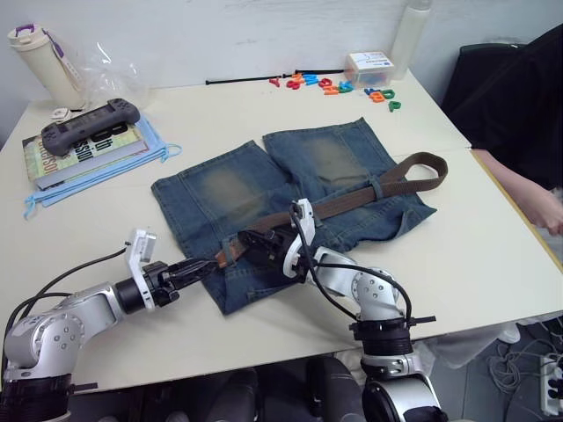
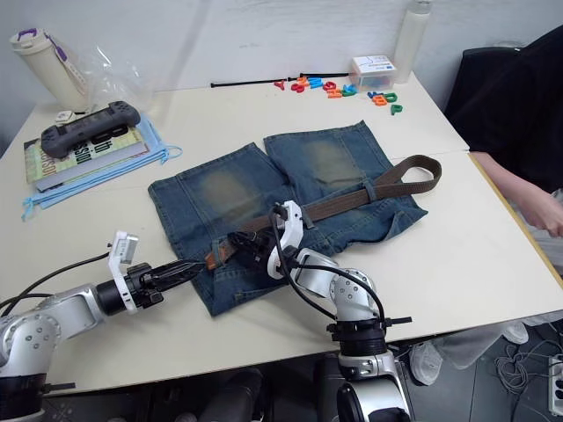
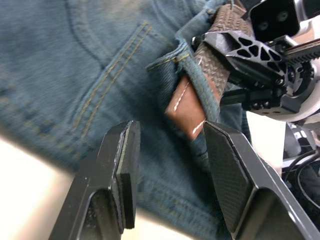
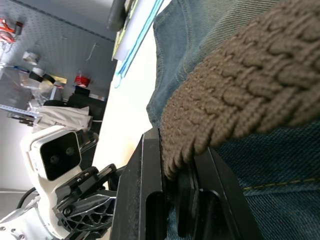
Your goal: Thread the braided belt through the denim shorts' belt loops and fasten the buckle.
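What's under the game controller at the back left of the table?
The game controller lies on a book, which rests on a light-blue folder on the table. Anything beneath the folder is covered and can't be seen.

Game controller (image 1: 91, 126) on books (image 1: 79, 154), colourful letters (image 1: 339, 85), bottle (image 1: 41, 66).

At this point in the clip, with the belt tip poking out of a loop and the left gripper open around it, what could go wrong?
1. The left gripper stands open around the tan belt tip; closing could pinch the denim loop too, jamming the pull.
2. The right gripper is shut on the braided belt right beside that loop; a left pull against it may drag the shorts instead.
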`<state>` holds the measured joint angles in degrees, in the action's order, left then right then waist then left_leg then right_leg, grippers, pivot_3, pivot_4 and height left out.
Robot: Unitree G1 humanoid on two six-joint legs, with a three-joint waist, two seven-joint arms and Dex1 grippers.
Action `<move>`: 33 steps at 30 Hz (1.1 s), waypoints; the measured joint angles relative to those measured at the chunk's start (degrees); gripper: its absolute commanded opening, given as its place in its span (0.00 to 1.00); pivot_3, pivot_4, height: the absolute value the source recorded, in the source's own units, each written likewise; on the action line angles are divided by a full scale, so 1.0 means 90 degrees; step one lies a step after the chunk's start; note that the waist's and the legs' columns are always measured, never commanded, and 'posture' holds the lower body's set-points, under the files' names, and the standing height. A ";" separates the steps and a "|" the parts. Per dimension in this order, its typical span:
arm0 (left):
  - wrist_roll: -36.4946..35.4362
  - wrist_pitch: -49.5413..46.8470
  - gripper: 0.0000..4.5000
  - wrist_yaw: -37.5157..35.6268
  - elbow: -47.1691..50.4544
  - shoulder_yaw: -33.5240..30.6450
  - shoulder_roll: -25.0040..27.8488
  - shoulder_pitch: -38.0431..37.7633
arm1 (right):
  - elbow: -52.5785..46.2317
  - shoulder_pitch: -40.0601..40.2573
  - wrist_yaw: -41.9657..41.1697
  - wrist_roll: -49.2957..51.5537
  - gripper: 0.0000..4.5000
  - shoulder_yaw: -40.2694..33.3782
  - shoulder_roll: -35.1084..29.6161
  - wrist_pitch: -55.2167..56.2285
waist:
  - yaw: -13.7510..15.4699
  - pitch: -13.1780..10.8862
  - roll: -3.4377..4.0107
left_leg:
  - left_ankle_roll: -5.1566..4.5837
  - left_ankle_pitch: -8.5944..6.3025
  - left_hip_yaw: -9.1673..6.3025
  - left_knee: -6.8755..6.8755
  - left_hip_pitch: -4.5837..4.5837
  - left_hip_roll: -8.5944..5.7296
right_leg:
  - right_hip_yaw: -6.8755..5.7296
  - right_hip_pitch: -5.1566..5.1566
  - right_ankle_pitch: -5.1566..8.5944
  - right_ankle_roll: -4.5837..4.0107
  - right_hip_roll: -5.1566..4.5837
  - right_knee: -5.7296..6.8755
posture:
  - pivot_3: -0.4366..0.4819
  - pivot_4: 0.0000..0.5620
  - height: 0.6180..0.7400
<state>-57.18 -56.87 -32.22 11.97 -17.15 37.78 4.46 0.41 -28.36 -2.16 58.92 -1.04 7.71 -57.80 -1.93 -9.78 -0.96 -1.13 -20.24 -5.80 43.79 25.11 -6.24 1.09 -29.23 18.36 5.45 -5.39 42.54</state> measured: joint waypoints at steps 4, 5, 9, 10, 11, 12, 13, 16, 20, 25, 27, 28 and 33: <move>0.0008 -0.0066 0.51 0.0087 0.0006 0.0145 -0.0175 0.0150 | -0.0008 -0.0001 -0.0075 -0.0088 0.00 -0.0004 -0.0002 -0.0015 | 0.0009 0.0002 -0.0004 | 0.0025 0.0014 -0.0001 0.0001 0.0000 0.0000 | 0.0000 0.0000 0.0000 0.0000 -0.0001 0.0000 | 0.48 0.27 0.34; 0.0009 -0.0087 0.51 0.0136 0.0029 0.0178 -0.0216 0.0201 | -0.0012 -0.0001 -0.0098 -0.0113 0.00 -0.0004 -0.0002 -0.0024 | 0.0009 0.0003 -0.0005 | 0.0025 0.0014 0.0000 0.0000 0.0000 0.0000 | 0.0000 0.0000 0.0000 0.0000 -0.0001 0.0000 | 0.48 0.27 0.34; 0.0004 -0.0189 0.51 0.0316 0.0090 0.0205 -0.0409 0.0284 | -0.0045 -0.0001 -0.0118 -0.0174 0.00 -0.0005 -0.0002 -0.0073 | 0.0011 0.0003 -0.0005 | 0.0026 0.0015 0.0000 -0.0001 0.0000 0.0000 | 0.0000 0.0000 0.0000 0.0000 -0.0001 0.0000 | 0.48 0.27 0.34; -0.0016 -0.0230 0.51 0.0358 0.0091 0.0195 -0.0428 0.0299 | -0.0056 -0.0001 -0.0119 -0.0197 0.00 -0.0007 -0.0002 -0.0083 | 0.0016 0.0003 -0.0006 | 0.0027 0.0015 0.0000 -0.0001 0.0001 0.0000 | 0.0000 0.0000 0.0000 0.0000 -0.0001 0.0000 | 0.48 0.27 0.34; -0.0044 -0.0266 0.51 0.0387 0.0091 0.0181 -0.0443 0.0307 | -0.0060 -0.0001 -0.0119 -0.0205 0.00 -0.0011 -0.0002 -0.0088 | 0.0020 0.0003 -0.0006 | 0.0027 0.0015 -0.0001 0.0000 0.0001 0.0000 | 0.0000 0.0000 0.0000 0.0000 -0.0001 0.0000 | 0.48 0.27 0.34; -0.0095 -0.0299 0.51 0.0423 0.0091 0.0152 -0.0461 0.0309 | -0.0066 -0.0001 -0.0120 -0.0213 0.00 -0.0015 -0.0001 -0.0092 | 0.0021 0.0003 -0.0006 | 0.0027 0.0015 0.0000 0.0001 0.0001 -0.0001 | 0.0000 0.0000 0.0000 0.0000 -0.0001 0.0000 | 0.48 0.27 0.34; -0.0139 -0.0347 0.46 0.0454 0.0092 0.0132 -0.0468 0.0309 | -0.0073 -0.0001 -0.0120 -0.0225 0.00 -0.0018 -0.0001 -0.0103 | 0.0024 0.0004 -0.0006 | 0.0027 0.0015 -0.0001 0.0001 0.0001 -0.0001 | 0.0000 0.0000 0.0000 0.0000 -0.0001 0.0000 | 0.48 0.27 0.34; -0.0237 -0.0452 0.27 0.0508 0.0094 -0.0012 -0.0471 0.0307 | -0.0080 0.0000 -0.0122 -0.0237 0.00 -0.0033 0.0000 -0.0111 | 0.0024 0.0004 -0.0006 | 0.0027 0.0015 -0.0001 0.0000 0.0001 -0.0001 | 0.0000 0.0000 0.0000 0.0000 -0.0001 0.0000 | 0.48 0.27 0.34; -0.0414 -0.0582 0.00 0.0532 0.0132 -0.0174 -0.0468 0.0274 | -0.0084 0.0000 -0.0149 -0.0274 0.00 -0.0048 0.0003 -0.0123 | 0.0031 0.0004 -0.0007 | 0.0027 0.0015 -0.0001 0.0002 0.0001 -0.0002 | 0.0000 0.0001 0.0000 0.0000 -0.0001 0.0000 | 0.48 0.27 0.34; -0.0581 -0.0735 0.00 0.0653 0.0139 -0.0266 -0.0469 0.0270 | -0.0084 0.0000 -0.0218 -0.0331 0.00 -0.0047 0.0017 -0.0126 | 0.0021 0.0004 -0.0007 | 0.0030 0.0017 -0.0001 0.0000 0.0001 -0.0001 | 0.0000 0.0000 0.0000 0.0000 -0.0001 0.0000 | 0.48 0.27 0.34; -0.0624 -0.0766 0.00 0.0678 0.0139 -0.0282 -0.0469 0.0269 | -0.0084 0.0000 -0.0241 -0.0351 0.00 -0.0047 0.0018 -0.0128 | 0.0020 0.0004 -0.0007 | 0.0031 0.0017 -0.0001 0.0000 0.0001 -0.0001 | 0.0000 0.0000 0.0000 0.0000 -0.0001 0.0000 | 0.48 0.27 0.34; -0.0642 -0.0772 0.00 0.0692 0.0139 -0.0287 -0.0469 0.0265 | -0.0084 0.0000 -0.0245 -0.0355 0.00 -0.0047 0.0019 -0.0129 | 0.0020 0.0004 -0.0007 | 0.0032 0.0018 -0.0001 0.0000 0.0001 -0.0001 | 0.0000 0.0000 0.0000 0.0000 -0.0001 0.0000 | 0.48 0.27 0.34; -0.0711 -0.0825 0.00 0.0708 0.0139 -0.0327 -0.0469 0.0238 | -0.0086 -0.0001 -0.0262 -0.0377 0.00 -0.0046 0.0022 -0.0150 | 0.0017 0.0004 -0.0007 | 0.0033 0.0018 -0.0001 -0.0001 0.0000 0.0000 | 0.0000 0.0000 0.0000 0.0000 -0.0001 0.0000 | 0.48 0.27 0.34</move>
<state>-63.58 -64.29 -25.85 13.22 -20.10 33.57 6.60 -0.36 -28.37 -4.52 55.53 -1.46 7.91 -59.15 -1.78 -9.74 -1.02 -0.84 -20.07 -5.81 43.79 25.11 -6.24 1.09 -29.23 18.36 5.45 -5.40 42.54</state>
